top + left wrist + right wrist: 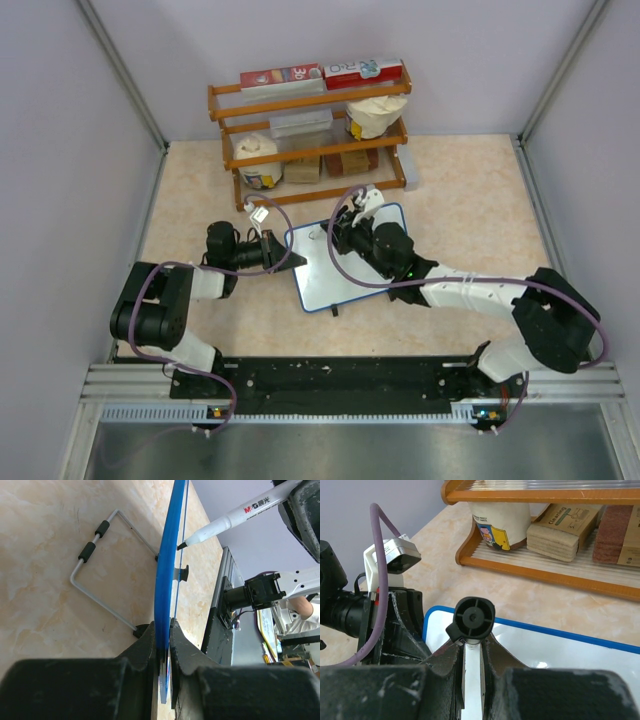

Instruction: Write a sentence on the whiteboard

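Beige, marble-patterned worktop [470,200] lies before you, boxed in by pale lilac walls [60,150]. A wooden rack [310,100] of boxes and tubs stands at the far side, and a black rail [340,378] carries both arm bases at the near edge.

Your whiteboard [325,280] sits at the middle of the worktop, between the two arms. From above, its long axis runs left to right, with the right end swung a little farther from the bases. Its short left edge faces your left claw [295,254].

That claw is closed narrow on the blue frame. In the left wrist view you see the board edge-on, pinched between the two fingers [145,645]. A bent wire stand [100,597] with black sleeves reaches from its back side to the worktop.

Your right claw [472,647] is clamped on a white marker [240,516] over the far-left part of the board. The marker's long axis slants down toward the white face, and its black tip points at that face, at or just beside the surface. You cannot tell whether they touch. In the right wrist view you look straight down its round black end.
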